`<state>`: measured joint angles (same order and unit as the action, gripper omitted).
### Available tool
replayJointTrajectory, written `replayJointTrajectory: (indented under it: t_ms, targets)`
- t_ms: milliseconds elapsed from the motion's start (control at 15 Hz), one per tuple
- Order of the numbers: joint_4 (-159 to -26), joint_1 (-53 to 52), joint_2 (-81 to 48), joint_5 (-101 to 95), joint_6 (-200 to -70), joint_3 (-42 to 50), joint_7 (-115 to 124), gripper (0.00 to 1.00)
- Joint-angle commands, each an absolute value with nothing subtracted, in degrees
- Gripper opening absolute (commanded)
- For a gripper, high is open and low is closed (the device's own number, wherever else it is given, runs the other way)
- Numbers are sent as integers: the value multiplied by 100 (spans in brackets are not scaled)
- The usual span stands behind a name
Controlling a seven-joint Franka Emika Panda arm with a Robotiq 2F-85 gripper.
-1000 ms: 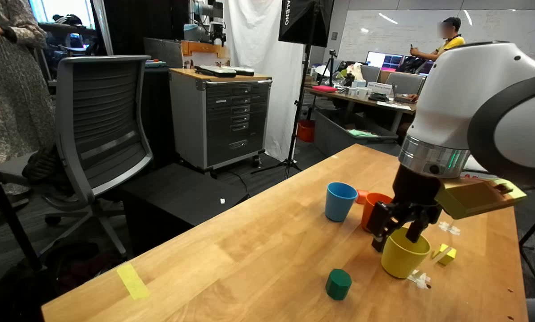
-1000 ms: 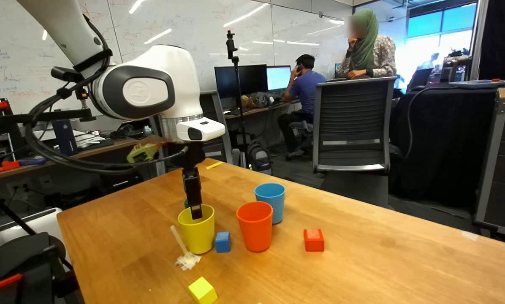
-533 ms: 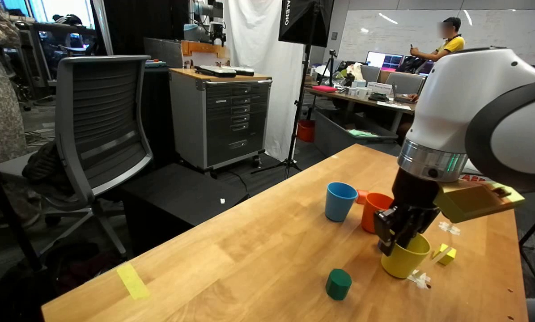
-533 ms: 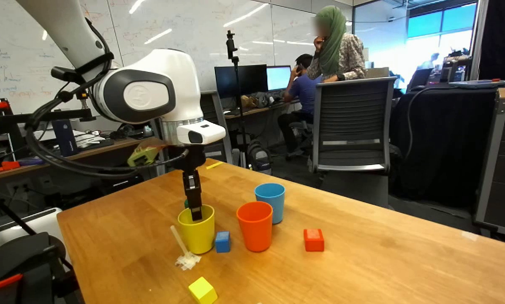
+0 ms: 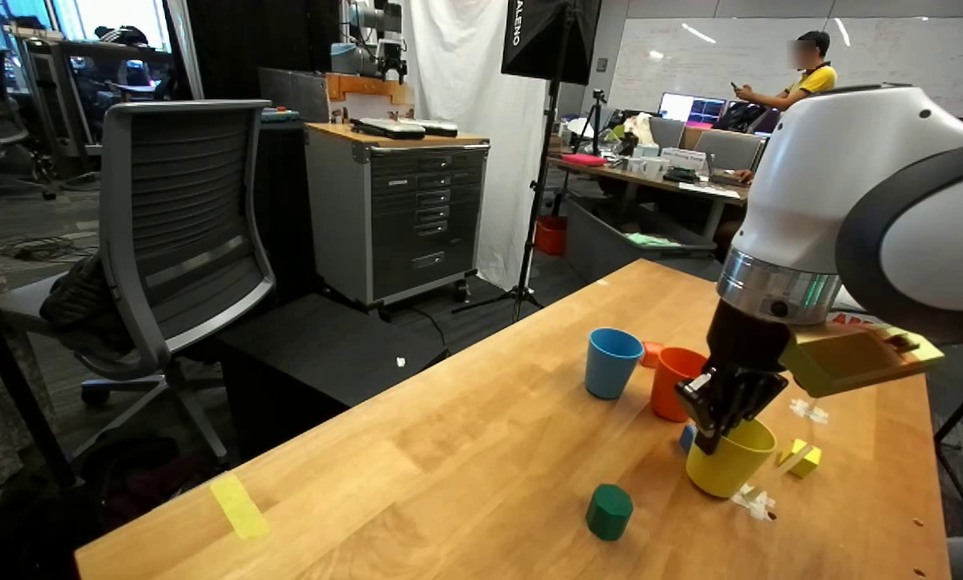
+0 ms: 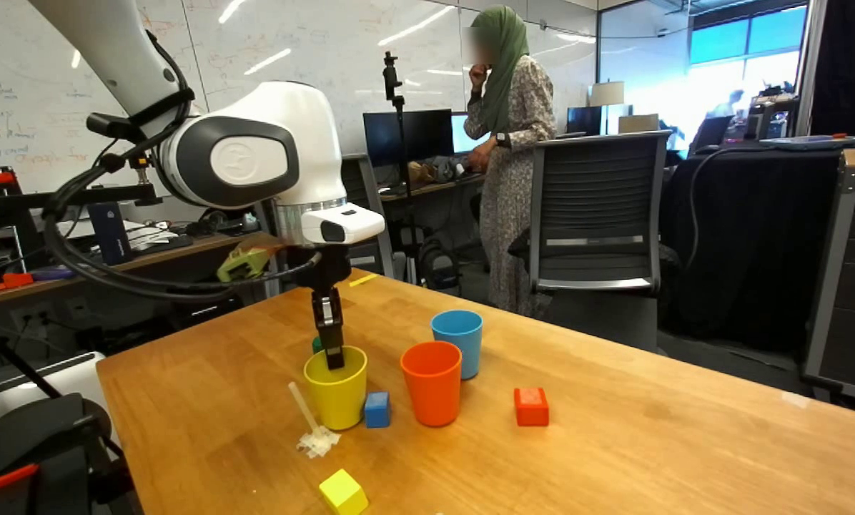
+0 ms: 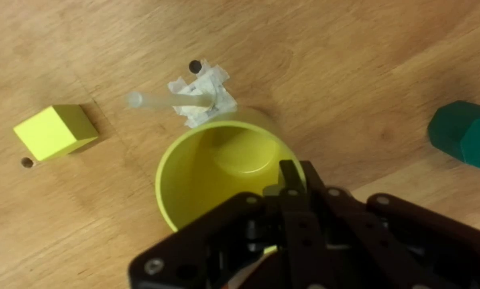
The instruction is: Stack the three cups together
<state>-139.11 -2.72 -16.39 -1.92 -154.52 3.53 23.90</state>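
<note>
Three cups are on the table [image 5: 417, 459], each apart from the other two. The yellow cup [image 6: 336, 402] is in the grasp of the gripper [image 7: 300, 171]: the jaws are clenched on its wall, one inside the rim and one outside, as the wrist view shows. Its base still touches the table. The orange cup [image 6: 431, 390] stands upright between it and the blue cup [image 6: 463, 337], also upright and closest of the three to the long edge facing the chair [image 6: 595, 214].

A blue block [image 6: 377, 410] sits just beside the yellow cup, toward the orange one. The red block [image 6: 531, 406] lies past the orange cup, well apart from the gripper. Of the blocks, the green block [image 5: 609, 512] is nearest the short edge. The yellow block [image 5: 805, 457] lies between the yellow cup and the right edge in an exterior view.

White tape [image 7: 214, 89], with a straw [image 7: 167, 100] standing in it, is right by the yellow cup. A yellow strip [image 5: 238, 506] marks a corner of the table in both exterior views. Beyond the long edge, a person [image 6: 517, 154] stands beside the chair.
</note>
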Motion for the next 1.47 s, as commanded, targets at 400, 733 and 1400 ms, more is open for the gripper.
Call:
replayJointTrajectory:
  t_ms: [400, 733, 1400]
  targets:
    - [-13781, -661, -913, -542, -14641, 493, 2768, 3]
    - [-13228, -467, -415, -1093, -13775, 471, 3341, 3]
    - [-12301, 147, -650, -928, -13574, 511, 3225, 3]
